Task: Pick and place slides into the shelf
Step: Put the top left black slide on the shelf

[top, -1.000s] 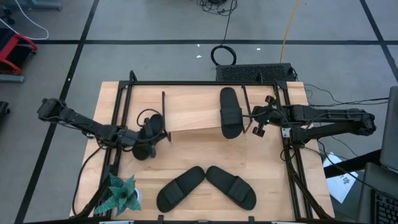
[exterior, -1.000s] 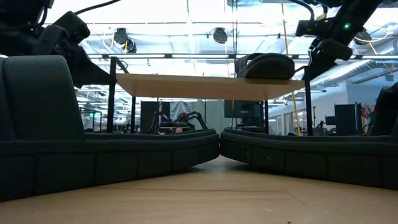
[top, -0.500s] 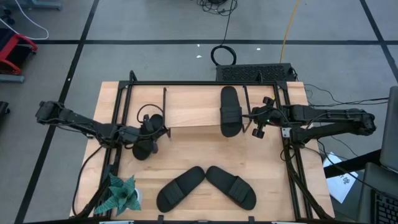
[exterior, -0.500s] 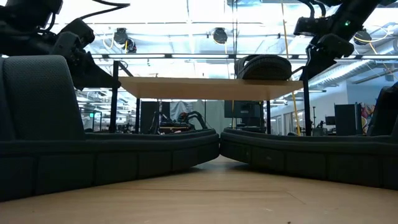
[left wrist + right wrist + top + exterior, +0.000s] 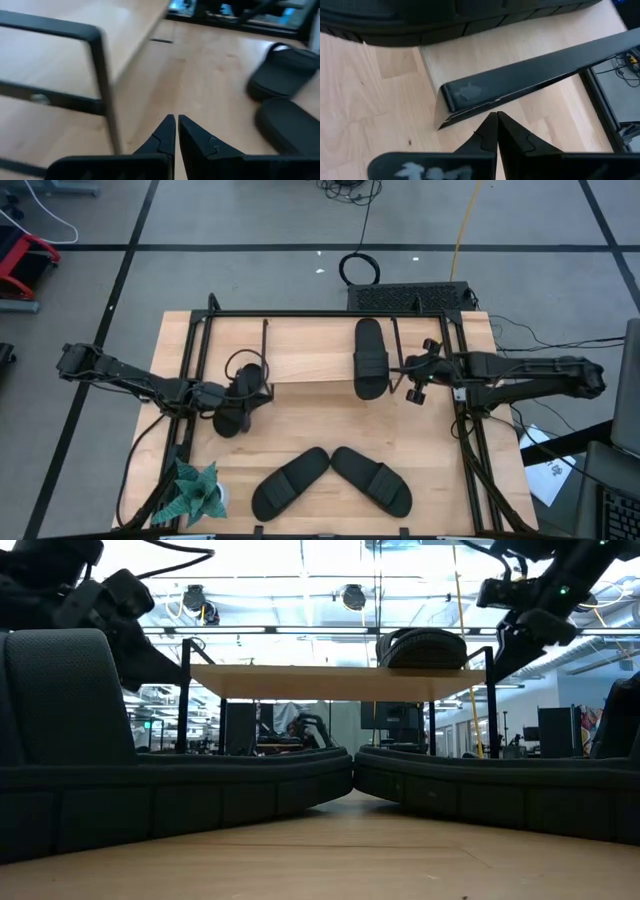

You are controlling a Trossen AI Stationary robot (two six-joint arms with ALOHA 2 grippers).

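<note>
Lying nearest on the table: two black slides side by side at the front edge, left front slide and right front slide, toes angled toward each other, nearly touching at their inner ends; same pair filling the low view as dark walls, and. Beside them at the front left corner, a small green plant.

Farther back, the shelf, a light wood plank on thin black wire frames, standing mid-table; plank seen edge-on in the low view.

Resting on the plank's right end, a third slide, lengthwise front to back, also visible on top in the low view.

At the shelf's left end, left gripper, fingers pressed together, holding nothing; a fourth slide under the arm, just beside the shelf's left frame.

At the shelf's right end, right gripper, fingers closed tight and empty, tips just beside the right wire frame, near the slide on the plank.
</note>
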